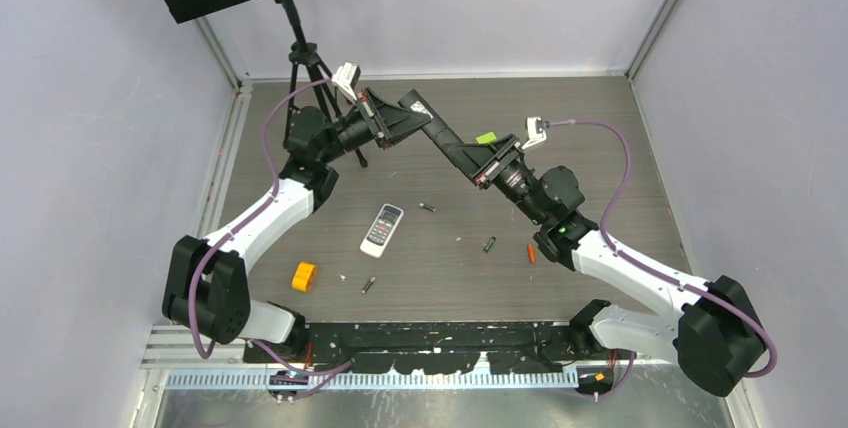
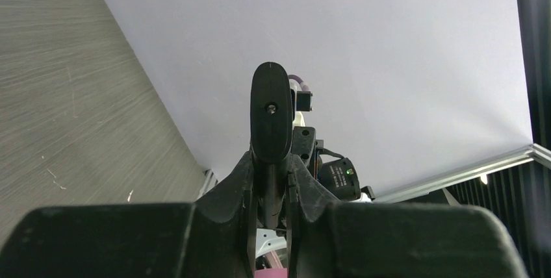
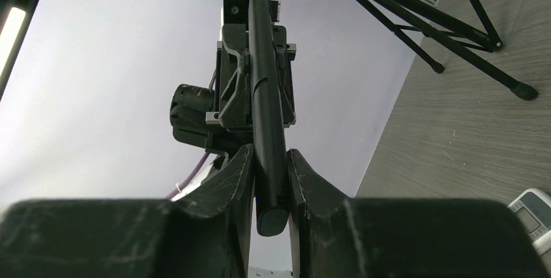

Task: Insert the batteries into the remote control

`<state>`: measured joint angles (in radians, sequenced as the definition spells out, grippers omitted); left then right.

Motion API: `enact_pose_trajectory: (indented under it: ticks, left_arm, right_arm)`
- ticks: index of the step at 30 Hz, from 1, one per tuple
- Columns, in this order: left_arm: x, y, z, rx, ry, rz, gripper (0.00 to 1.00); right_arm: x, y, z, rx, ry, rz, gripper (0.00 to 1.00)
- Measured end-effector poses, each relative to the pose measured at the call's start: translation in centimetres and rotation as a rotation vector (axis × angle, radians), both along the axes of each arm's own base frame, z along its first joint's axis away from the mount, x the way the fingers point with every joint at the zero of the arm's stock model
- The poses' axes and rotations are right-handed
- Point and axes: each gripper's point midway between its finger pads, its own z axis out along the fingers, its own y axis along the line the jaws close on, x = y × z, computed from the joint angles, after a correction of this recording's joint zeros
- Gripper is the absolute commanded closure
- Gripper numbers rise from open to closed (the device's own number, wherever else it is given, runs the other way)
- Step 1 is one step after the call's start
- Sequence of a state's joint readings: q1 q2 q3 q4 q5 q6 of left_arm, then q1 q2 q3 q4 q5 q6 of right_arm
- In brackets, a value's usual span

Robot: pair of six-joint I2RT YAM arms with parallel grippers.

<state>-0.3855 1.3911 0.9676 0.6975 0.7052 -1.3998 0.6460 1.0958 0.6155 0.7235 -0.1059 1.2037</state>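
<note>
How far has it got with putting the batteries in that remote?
Nothing looks loaded yet. In hand: the left gripper and right gripper each clamp one end of a slim black remote, lifted over the table. Left to do: four batteries, one of them the orange-red battery, lie loose on the table near a white remote. Whether the battery cover is off, I cannot tell.

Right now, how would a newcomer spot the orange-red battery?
From the white rectangular remote control mid-table, look right past a slim dark battery. The slim orange-red battery lies beside the right arm. Its neighbours are dark; only it is red.
</note>
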Motion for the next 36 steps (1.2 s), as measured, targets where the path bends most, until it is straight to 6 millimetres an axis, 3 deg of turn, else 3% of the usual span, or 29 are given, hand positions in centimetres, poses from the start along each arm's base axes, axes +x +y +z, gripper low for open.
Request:
enact_pose_trajectory:
  ticks: [2,6,11,14,19,23,28,36]
  left_arm:
    - [0.2,0.1,-0.2,0.003,0.013,0.007,1.0]
    - [0.4,0.1,-0.3,0.01,0.003,0.019,1.0]
    - [1.1,0.6,-1.2,0.076,-0.047,0.084,1.0]
    - [1.5,1.1,-1.7,0.123,-0.074,0.127,1.0]
    - [1.6,1.5,-2.0,0.167,-0.105,0.161,1.0]
    - [1.7,1.5,-2.3,0.177,-0.101,0.161,1.0]
    - [1.7,1.6,-2.4,0.178,-0.097,0.162,1.0]
    - [2.0,1.5,-2.9,0.185,-0.082,0.163,1.0]
  right_arm:
    - [0.0,0.0,0.0,0.011,0.001,0.003,0.67]
    - [0.2,-0.1,-0.6,0.005,0.016,-0.006,0.35]
    - [0.9,-0.5,-3.6,-0.075,0.108,-0.045,0.29]
    - [0.9,-0.8,-4.7,-0.108,0.152,-0.06,0.32]
    - [0.8,-0.9,-5.2,-0.121,0.176,-0.063,0.47]
    - [0.8,-0.8,-5.0,-0.109,0.172,-0.055,0.57]
    - [0.9,-0.5,-4.6,-0.083,0.164,-0.042,0.62]
    - [1.1,-0.4,-4.4,-0.066,0.165,-0.033,0.78]
